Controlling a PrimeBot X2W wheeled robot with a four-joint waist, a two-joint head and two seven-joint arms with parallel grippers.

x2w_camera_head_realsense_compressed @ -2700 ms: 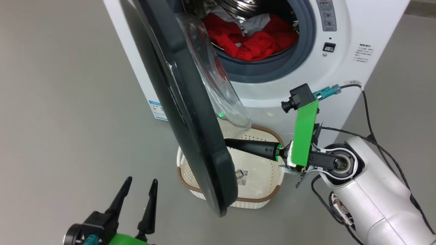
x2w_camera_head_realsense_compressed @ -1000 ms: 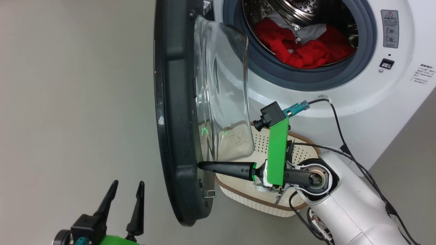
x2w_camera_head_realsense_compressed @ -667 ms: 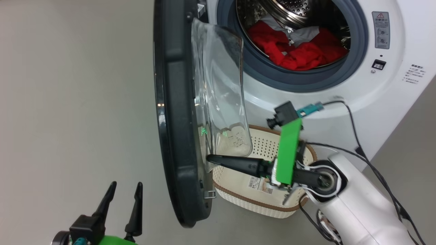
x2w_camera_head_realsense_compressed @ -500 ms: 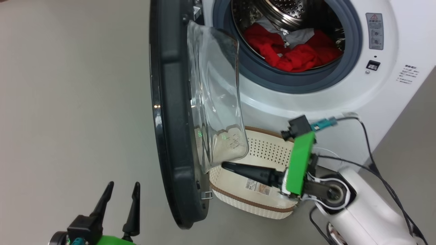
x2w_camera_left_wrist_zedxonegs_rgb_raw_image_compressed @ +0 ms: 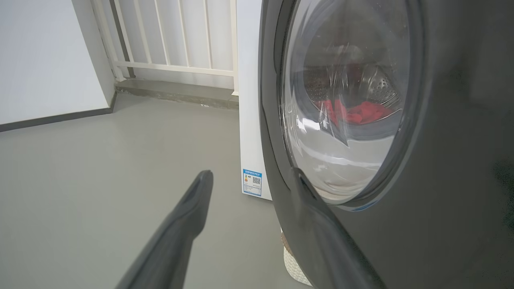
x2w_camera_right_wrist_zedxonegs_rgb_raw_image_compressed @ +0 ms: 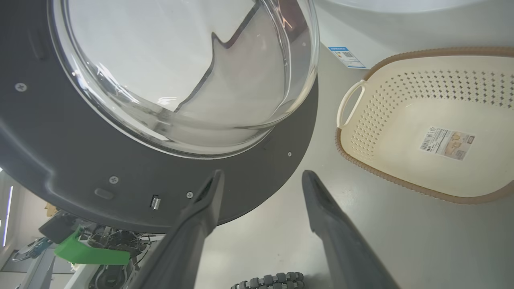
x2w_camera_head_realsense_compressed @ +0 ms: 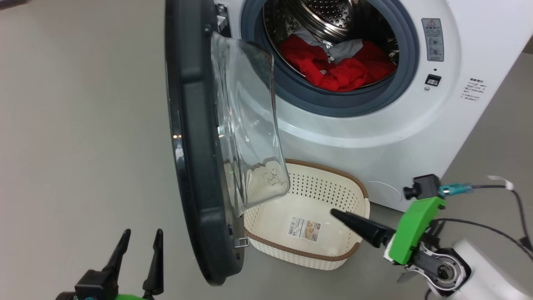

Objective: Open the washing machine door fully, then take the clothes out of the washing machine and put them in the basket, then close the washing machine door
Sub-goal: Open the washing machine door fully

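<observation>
The washing machine door (x2w_camera_head_realsense_compressed: 195,166), a glossy black rim around a bulging clear bowl, stands open edge-on, its lower edge near the left end of the perforated cream basket (x2w_camera_head_realsense_compressed: 308,255) on the floor (x2w_camera_head_realsense_compressed: 83,125). Red clothes (x2w_camera_head_realsense_compressed: 333,71) lie in the steel drum (x2w_camera_head_realsense_compressed: 329,21) of the washing machine (x2w_camera_head_realsense_compressed: 458,125). The right tool (x2w_camera_right_wrist_zedxonegs_rgb_raw_image_compressed: 262,173) hovers at the basket's right rim, spread and empty. The left tool (x2w_camera_head_realsense_compressed: 142,231), left of the door, is likewise spread and empty.

Smooth grey floor (x2w_camera_left_wrist_zedxonegs_rgb_raw_image_compressed: 100,180), white wall (x2w_camera_left_wrist_zedxonegs_rgb_raw_image_compressed: 40,60) with dark skirting (x2w_camera_left_wrist_zedxonegs_rgb_raw_image_compressed: 52,118), white barred railing (x2w_camera_left_wrist_zedxonegs_rgb_raw_image_compressed: 172,40) behind
</observation>
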